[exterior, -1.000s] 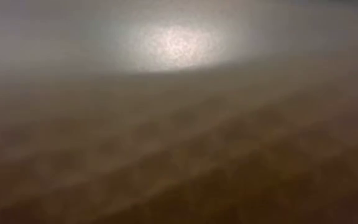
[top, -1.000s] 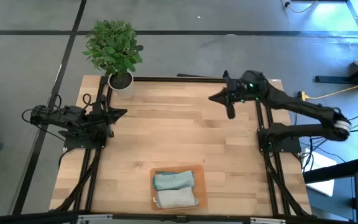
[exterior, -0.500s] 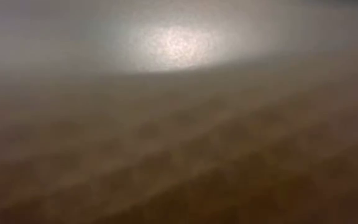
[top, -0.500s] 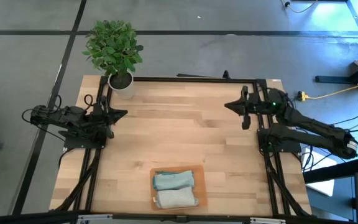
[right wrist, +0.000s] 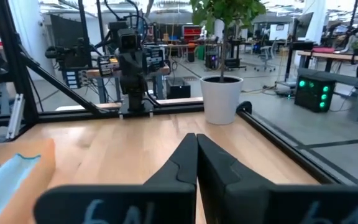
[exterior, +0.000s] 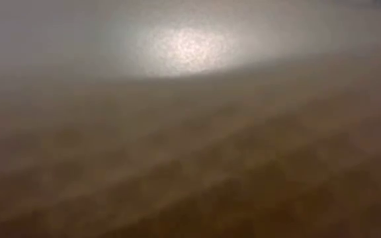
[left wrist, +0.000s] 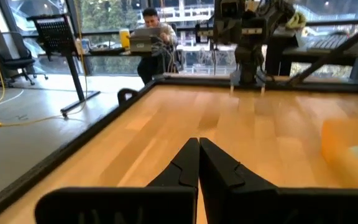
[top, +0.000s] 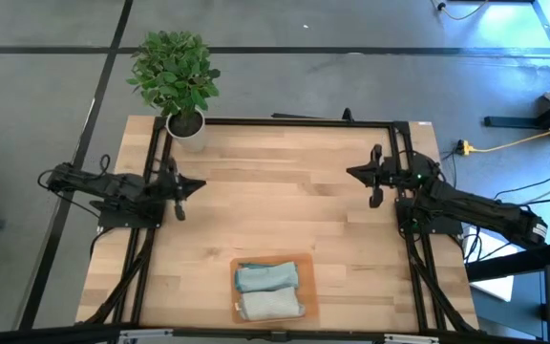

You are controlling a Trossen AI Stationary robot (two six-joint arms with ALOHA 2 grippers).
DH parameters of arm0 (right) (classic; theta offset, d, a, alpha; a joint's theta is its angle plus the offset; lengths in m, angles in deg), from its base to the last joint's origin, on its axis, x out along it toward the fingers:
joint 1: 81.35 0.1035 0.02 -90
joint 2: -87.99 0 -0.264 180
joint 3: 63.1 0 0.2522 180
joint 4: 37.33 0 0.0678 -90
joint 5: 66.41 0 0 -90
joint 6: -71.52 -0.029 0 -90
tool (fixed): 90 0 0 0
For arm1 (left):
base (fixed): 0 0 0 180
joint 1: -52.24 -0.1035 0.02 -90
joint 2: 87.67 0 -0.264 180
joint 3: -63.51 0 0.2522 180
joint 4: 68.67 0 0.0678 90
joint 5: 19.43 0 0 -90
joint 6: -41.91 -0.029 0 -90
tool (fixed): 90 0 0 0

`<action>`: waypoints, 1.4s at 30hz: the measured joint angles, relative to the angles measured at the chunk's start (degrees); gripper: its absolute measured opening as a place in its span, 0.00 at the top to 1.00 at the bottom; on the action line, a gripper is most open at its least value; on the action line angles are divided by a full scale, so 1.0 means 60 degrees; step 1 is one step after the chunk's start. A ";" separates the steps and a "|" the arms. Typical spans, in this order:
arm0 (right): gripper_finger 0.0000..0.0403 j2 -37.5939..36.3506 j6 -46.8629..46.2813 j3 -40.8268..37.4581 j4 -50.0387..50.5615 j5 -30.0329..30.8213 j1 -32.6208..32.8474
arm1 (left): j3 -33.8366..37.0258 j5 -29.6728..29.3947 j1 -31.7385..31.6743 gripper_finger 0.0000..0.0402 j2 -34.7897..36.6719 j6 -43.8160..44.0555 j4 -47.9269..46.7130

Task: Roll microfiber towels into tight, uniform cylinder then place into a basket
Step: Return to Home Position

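While the low view gives only a brown blur, the left gripper (top: 181,184) sits empty, fingers pressed together, well left of the basket (top: 306,268). In the basket lie both rolled microfiber towels (top: 266,276), teal beyond grey. Well right of it, the right gripper (top: 370,175) is likewise closed, empty.
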 joint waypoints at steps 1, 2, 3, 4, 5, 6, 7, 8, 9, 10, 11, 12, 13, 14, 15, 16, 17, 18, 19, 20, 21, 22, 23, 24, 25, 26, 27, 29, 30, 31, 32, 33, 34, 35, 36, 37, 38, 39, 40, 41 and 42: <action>0.99 -0.0016 0.0010 -0.0165 -0.0175 0.0056 0.0000 | 0.0167 -0.0002 -0.0009 1.00 0.0000 0.0044 0.0053; 0.99 -0.0016 0.0027 -0.0323 -0.0351 0.0070 0.0000 | 0.0345 -0.0002 -0.0018 1.00 0.0000 0.0134 0.0082; 0.99 -0.0016 0.0082 -0.0496 -0.0555 0.0070 0.0000 | 0.0491 -0.0002 -0.0018 1.00 0.0000 0.0239 0.0074; 0.99 -0.0016 0.0200 -0.0671 -0.0770 0.0074 0.0000 | 0.0626 -0.0001 -0.0018 1.00 0.0000 0.0302 0.0077; 0.99 -0.0012 0.0245 -0.0786 -0.0798 0.0070 0.0000 | 0.0765 -0.0003 -0.0018 1.00 0.0000 0.0412 0.0111; 0.99 -0.0011 0.0252 -0.0776 -0.0646 0.0078 0.0002 | 0.0907 -0.0002 -0.0018 1.00 0.0002 0.0525 0.0187; 0.99 -0.0005 0.0253 -0.0774 -0.0505 0.0101 0.0004 | 0.0937 0.0016 -0.0018 1.00 -0.0016 0.0576 0.0358; 0.99 0.0004 0.0257 -0.0774 -0.0405 0.0149 0.0004 | 0.0952 0.0100 -0.0018 1.00 -0.0012 0.0567 0.0430; 0.99 0.0026 0.0257 -0.0774 -0.0369 0.0159 0.0004 | 0.0989 0.0224 -0.0018 1.00 0.0003 0.0495 0.0605; 0.99 0.0031 0.0261 -0.0774 -0.0276 0.0147 0.0004 | 0.0997 0.0389 -0.0018 1.00 -0.0006 0.0389 0.0618; 0.99 0.0031 0.0267 -0.0774 -0.0158 0.0055 0.0004 | 0.0998 0.0582 -0.0018 1.00 -0.0012 0.0274 0.0619; 0.99 0.0031 0.0303 -0.0774 -0.0107 -0.0108 0.0004 | 0.0998 0.0732 -0.0016 1.00 -0.0004 0.0246 0.0619; 0.99 0.0044 0.0307 -0.0774 -0.0036 -0.0375 0.0002 | 0.0998 0.0829 -0.0018 1.00 -0.0001 0.0243 0.0618; 0.99 0.0061 0.0310 -0.0774 0.0018 -0.0692 0.0004 | 0.0998 0.0943 -0.0018 1.00 -0.0004 0.0239 0.0616; 0.99 0.0066 0.0317 -0.0774 0.0014 -0.1025 0.0004 | 0.0998 0.1085 -0.0018 1.00 -0.0004 0.0221 0.0616; 0.99 0.0066 0.0312 -0.0774 0.0019 -0.1362 0.0004 | 0.0998 0.1227 -0.0018 1.00 -0.0014 0.0203 0.0612; 0.99 0.0064 0.0287 -0.0774 0.0039 -0.1689 0.0004 | 0.1002 0.1406 -0.0018 1.00 -0.0022 0.0177 0.0607; 0.99 0.0062 0.0263 -0.0774 0.0117 -0.1998 0.0004 | 0.1002 0.1712 -0.0018 1.00 -0.0022 0.0132 0.0602; 0.99 0.0057 0.0222 -0.0774 0.0216 -0.2212 0.0004 | 0.1002 0.2165 -0.0018 1.00 -0.0022 0.0044 0.0578; 0.99 0.0057 0.0110 -0.0771 0.0319 -0.2314 0.0005 | 0.1002 0.2677 -0.0018 1.00 -0.0022 0.0007 0.0550; 0.99 0.0061 -0.0080 -0.0771 0.0441 -0.2364 0.0004 | 0.1002 0.3201 -0.0017 1.00 -0.0022 0.0008 0.0518; 0.99 0.0064 -0.0277 -0.0771 0.0541 -0.2448 0.0020 | 0.1005 0.3660 -0.0016 1.00 -0.0022 0.0046 0.0481; 0.99 0.0064 -0.0356 -0.0771 0.0663 -0.2557 0.0037 | 0.1005 0.4068 -0.0018 1.00 -0.0022 0.0146 0.0441; 0.99 0.0064 -0.0456 -0.0771 0.0776 -0.2656 0.0055 | 0.1005 0.4355 -0.0017 1.00 -0.0022 0.0210 0.0414; 0.99 0.0064 -0.0524 -0.0771 0.0877 -0.2708 0.0062 | 0.1005 0.4556 -0.0018 1.00 -0.0022 0.0269 0.0401; 0.99 0.0064 -0.0598 -0.0771 0.0927 -0.2720 0.0061 | 0.1005 0.4647 -0.0018 1.00 -0.0022 0.0290 0.0390; 0.99 0.0064 -0.0786 -0.0771 0.0939 -0.2716 0.0058 | 0.1005 0.4717 -0.0018 1.00 -0.0022 0.0287 0.0383; 0.99 0.0064 -0.1149 -0.0771 0.0929 -0.2697 0.0058 | 0.1005 0.4745 -0.0018 1.00 -0.0022 0.0289 0.0383; 0.99 0.0064 -0.1317 -0.0771 0.0929 -0.2644 0.0058 | 0.1005 0.4741 -0.0018 1.00 -0.0022 0.0310 0.0383; 0.99 0.0061 -0.1497 -0.0771 0.0930 -0.2629 0.0058 | 0.1005 0.4738 -0.0018 1.00 -0.0022 0.0408 0.0383; 0.99 0.0061 -0.1563 -0.0771 0.0928 -0.2629 0.0058 | 0.1005 0.4738 -0.0018 1.00 -0.0022 0.0523 0.0383; 0.99 0.0061 -0.1554 -0.0771 0.0932 -0.2630 0.0058 | 0.1005 0.4738 -0.0018 1.00 -0.0022 0.0537 0.0383; 0.99 0.0061 -0.1487 -0.0771 0.0932 -0.2630 0.0058 | 0.1005 0.4738 -0.0018 1.00 -0.0022 0.0529 0.0383; 0.99 0.0061 -0.1410 -0.0771 0.0932 -0.2629 0.0058 | 0.1005 0.4738 -0.0018 1.00 -0.0022 0.0516 0.0383; 0.99 0.0061 -0.1318 -0.0771 0.0932 -0.2629 0.0058 | 0.1005 0.4738 -0.0018 1.00 -0.0022 0.0541 0.0383; 0.99 0.0061 -0.1278 -0.0771 0.0932 -0.2630 0.0058 | 0.1005 0.4738 -0.0018 1.00 -0.0022 0.0539 0.0383; 0.99 0.0061 -0.1273 -0.0771 0.0932 -0.2629 0.0058 | 0.1005 0.4738 -0.0018 1.00 -0.0022 0.0507 0.0383; 0.99 0.0061 -0.1273 -0.0771 0.0932 -0.2629 0.0058 | 0.1005 0.4734 -0.0018 1.00 -0.0022 0.0489 0.0380; 0.99 0.0061 -0.1271 -0.0771 0.0932 -0.2629 0.0058 | 0.1005 0.4734 -0.0018 1.00 -0.0022 0.0487 0.0383; 0.99 0.0061 -0.1269 -0.0771 0.0932 -0.2629 0.0058 | 0.1005 0.4734 -0.0018 1.00 -0.0022 0.0487 0.0382; 0.99 0.0061 -0.1269 -0.0771 0.0932 -0.2629 0.0058 | 0.1005 0.4734 -0.0018 1.00 -0.0022 0.0481 0.0382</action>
